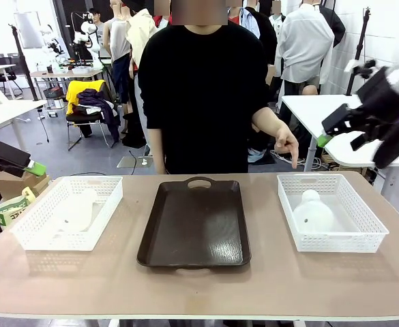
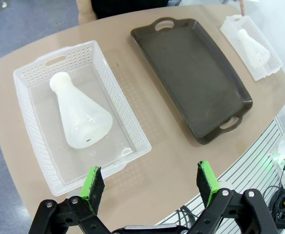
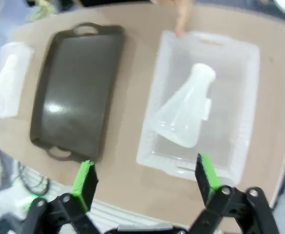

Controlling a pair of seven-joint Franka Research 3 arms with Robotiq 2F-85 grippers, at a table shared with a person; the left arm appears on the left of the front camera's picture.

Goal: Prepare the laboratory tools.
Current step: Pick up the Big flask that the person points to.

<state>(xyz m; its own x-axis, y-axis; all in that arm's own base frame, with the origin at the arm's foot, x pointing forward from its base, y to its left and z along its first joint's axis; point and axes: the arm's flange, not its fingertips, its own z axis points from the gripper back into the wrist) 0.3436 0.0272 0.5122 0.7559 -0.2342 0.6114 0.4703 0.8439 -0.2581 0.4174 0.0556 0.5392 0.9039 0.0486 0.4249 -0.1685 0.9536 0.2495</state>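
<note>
Green-padded black left gripper (image 2: 148, 170) is hanging released, one frosted-white conical flask (image 2: 79, 114) lying ahead in a white mesh basket (image 2: 131, 127), right gripper (image 3: 143, 165) likewise facing the other flask (image 3: 183, 117).

flasks (image 2: 80, 113): frosted translucent | baskets (image 2: 32, 78): white plastic mesh | tray (image 1: 194, 225): glossy dark brown | table (image 1: 199, 279): matt tan

two frosted flasks: left flask (image 2: 79, 114), right flask (image 3: 183, 114). two white mesh baskets: left basket (image 1: 32, 235), right basket (image 1: 335, 242). one dark brown tray (image 1: 196, 225). two grippers: left gripper (image 2: 149, 183), right gripper (image 3: 144, 178). one pointing hand (image 1: 286, 143). one surface (image 1: 199, 286).
</note>
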